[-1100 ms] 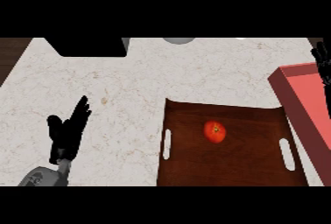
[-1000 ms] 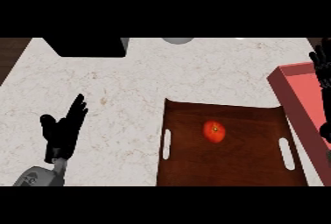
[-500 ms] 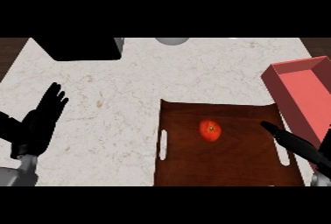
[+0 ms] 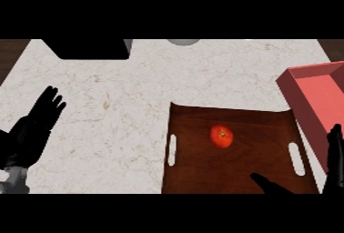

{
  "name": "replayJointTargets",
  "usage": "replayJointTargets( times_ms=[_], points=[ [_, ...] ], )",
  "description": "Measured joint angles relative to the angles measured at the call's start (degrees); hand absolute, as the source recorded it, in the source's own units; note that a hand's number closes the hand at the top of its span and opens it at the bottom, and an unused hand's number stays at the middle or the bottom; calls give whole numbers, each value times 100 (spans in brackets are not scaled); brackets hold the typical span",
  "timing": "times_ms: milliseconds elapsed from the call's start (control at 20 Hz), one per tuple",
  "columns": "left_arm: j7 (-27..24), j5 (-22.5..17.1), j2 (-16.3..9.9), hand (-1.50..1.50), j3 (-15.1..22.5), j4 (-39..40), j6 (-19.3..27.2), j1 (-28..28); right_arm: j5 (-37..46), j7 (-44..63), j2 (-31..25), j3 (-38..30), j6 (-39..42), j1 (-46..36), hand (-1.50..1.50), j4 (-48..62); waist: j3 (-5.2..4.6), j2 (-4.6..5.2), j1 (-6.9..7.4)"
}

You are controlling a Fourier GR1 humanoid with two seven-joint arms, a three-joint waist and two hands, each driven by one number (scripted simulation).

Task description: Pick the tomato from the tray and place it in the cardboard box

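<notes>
right robot hand [image 4: 334, 159] sits at the lower right corner, over the near right end of the tray [image 4: 201, 175]. fingers straight up along the right edge, thumb [image 4: 269, 184] splayed out across the tray wood. it's spread open and holding nothing. most of the palm is cut off by the view edge, so the exact pose is partly a guess.

tomato [image 4: 222, 136] lies in the middle of the tray, clear of the walls and well apart from the thumb. untouched as far as i can see.

box [image 4: 316, 98] is just beside the tray's right side, reddish walls, open top, partly out of view to the right.

left robot hand [image 4: 30, 132] is at the left edge over the bench [image 4: 128, 91], fingers straight, empty, resting.

risks from here:
- tomato is round on smooth wood. if the thumb or a fingertip clips it before the fingers close round it, it likely rolls off toward the far wall or the left handle slot.
- hand comes in from the near right corner, so the tray's right rim and handle slot are in the path. catching the rim could shove the whole tray.
- box wall stands close to the tray. a low carry could hit the wall and knock the tomato out.
- box runs out of view, so placement depth is hard to judge.
</notes>
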State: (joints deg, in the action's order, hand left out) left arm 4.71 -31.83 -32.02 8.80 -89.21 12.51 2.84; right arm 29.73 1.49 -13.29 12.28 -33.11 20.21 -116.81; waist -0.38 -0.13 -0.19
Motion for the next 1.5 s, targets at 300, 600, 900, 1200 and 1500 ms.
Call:
replayJointTargets(
  times_ms=[300, 600, 900, 1200, 1500],
  points=[
    [53, 8, -42, 0, 8, -102, -76, 28, 1296, 1887, -504, 227, 1170, 205, -150, -280, -20, 49, 107],
    [112, 0, -39, 0, 11, -194, -138, 24, 1966, 4081, -426, 691, 2849, -451, -150, -740, -10, 58, 231],
    [112, 51, 28, 0, -42, -155, -171, -10, 1891, 5736, 312, 964, 4194, -1841, -150, -520, 14, 43, 198],
    [219, 70, 67, 0, -196, -320, -193, -153, 1841, 6100, 902, 981, 4540, -2533, -150, 12, 29, 20, 117],
    [276, 236, 179, 0, -247, -414, -140, -255, 1803, 6163, 1137, 874, 4796, -2785, -150, 270, 34, 11, 65]
  ],
)
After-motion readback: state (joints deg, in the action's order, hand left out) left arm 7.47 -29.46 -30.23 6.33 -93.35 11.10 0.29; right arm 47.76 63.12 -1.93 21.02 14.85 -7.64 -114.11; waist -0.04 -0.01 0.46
